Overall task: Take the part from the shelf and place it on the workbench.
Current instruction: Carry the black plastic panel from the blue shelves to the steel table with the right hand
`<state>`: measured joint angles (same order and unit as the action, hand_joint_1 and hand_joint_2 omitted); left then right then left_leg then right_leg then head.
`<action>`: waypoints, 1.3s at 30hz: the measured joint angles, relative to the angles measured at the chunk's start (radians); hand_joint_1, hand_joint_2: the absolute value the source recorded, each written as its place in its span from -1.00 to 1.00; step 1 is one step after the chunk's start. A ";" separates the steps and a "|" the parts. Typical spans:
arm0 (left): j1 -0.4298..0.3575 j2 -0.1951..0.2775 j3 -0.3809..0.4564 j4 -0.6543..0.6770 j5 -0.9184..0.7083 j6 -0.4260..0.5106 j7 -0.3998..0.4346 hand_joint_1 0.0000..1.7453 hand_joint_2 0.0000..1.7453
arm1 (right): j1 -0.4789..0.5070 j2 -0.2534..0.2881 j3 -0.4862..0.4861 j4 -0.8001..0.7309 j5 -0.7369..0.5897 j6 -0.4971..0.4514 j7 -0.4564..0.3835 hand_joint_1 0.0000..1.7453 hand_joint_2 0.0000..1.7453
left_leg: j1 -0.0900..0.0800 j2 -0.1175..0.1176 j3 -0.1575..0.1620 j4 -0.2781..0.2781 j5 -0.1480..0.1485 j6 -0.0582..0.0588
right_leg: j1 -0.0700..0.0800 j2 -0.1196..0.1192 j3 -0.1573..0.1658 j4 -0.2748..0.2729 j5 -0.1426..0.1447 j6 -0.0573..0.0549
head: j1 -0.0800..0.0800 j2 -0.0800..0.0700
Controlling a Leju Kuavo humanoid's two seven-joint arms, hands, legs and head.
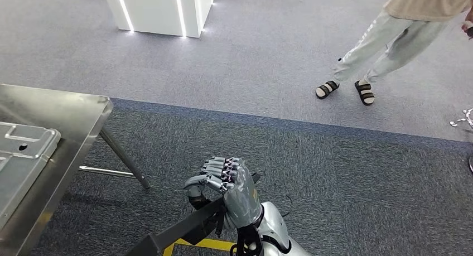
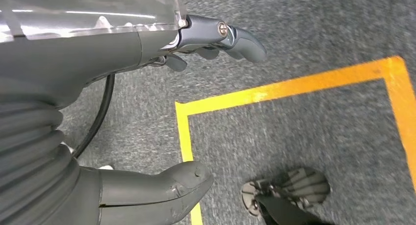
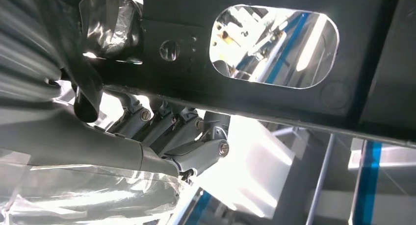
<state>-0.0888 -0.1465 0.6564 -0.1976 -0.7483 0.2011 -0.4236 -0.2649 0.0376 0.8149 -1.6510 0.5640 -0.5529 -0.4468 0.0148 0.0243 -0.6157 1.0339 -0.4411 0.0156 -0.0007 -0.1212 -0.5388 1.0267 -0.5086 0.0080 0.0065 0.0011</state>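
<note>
My right hand [image 1: 226, 180] grips a dark flat metal part [image 1: 178, 231] low in the head view, its fingers curled over the part's upper edge. In the right wrist view the fingers [image 3: 167, 129] wrap the edge of that dark part [image 3: 274, 105], which has a rounded rectangular cut-out and a small round hole. The steel workbench [image 1: 67, 108] stands to the left, apart from the held part. My left hand [image 2: 98, 53] hangs over the carpet, thumb and fingers spread with nothing between them.
A grey cast metal panel [image 1: 22, 155] lies on the workbench. A person [image 1: 390, 38] in sandals stands at the far right. A white lit pillar [image 1: 162, 10] stands at the back. Yellow floor tape [image 2: 294, 85] marks the carpet under my left hand.
</note>
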 joint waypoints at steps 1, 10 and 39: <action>0.001 0.001 0.001 0.000 0.000 0.000 -0.001 -1.00 1.00 | 0.003 0.002 0.000 0.002 0.001 -0.002 -0.002 1.00 1.00 | 0.000 -0.010 0.001 -0.002 0.001 0.007 | -0.004 0.020 -0.004 0.014 -0.013 0.005 | 0.000 0.000; -0.001 0.002 0.006 0.000 -0.001 0.002 -0.006 -1.00 1.00 | 0.030 0.006 0.001 0.018 0.004 -0.006 -0.006 1.00 1.00 | -0.013 -0.126 0.004 -0.004 0.007 0.024 | 0.005 0.162 -0.079 0.108 -0.004 -0.025 | 0.000 0.000; -0.003 0.007 0.029 0.000 -0.006 0.025 -0.004 -1.00 1.00 | 0.037 0.018 0.004 0.033 0.034 -0.030 -0.016 1.00 1.00 | -0.004 -0.105 0.011 -0.008 0.001 0.020 | -0.006 0.128 -0.119 0.215 -0.060 -0.008 | 0.000 0.000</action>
<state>-0.0921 -0.1397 0.6849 -0.1976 -0.7542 0.2259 -0.4275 -0.2280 0.0553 0.8189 -1.6179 0.5979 -0.5831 -0.4631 0.0108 -0.0810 -0.6049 1.0262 -0.4396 0.0357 -0.0063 0.0072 -0.6577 1.2417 -0.5681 -0.0001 0.0064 0.0011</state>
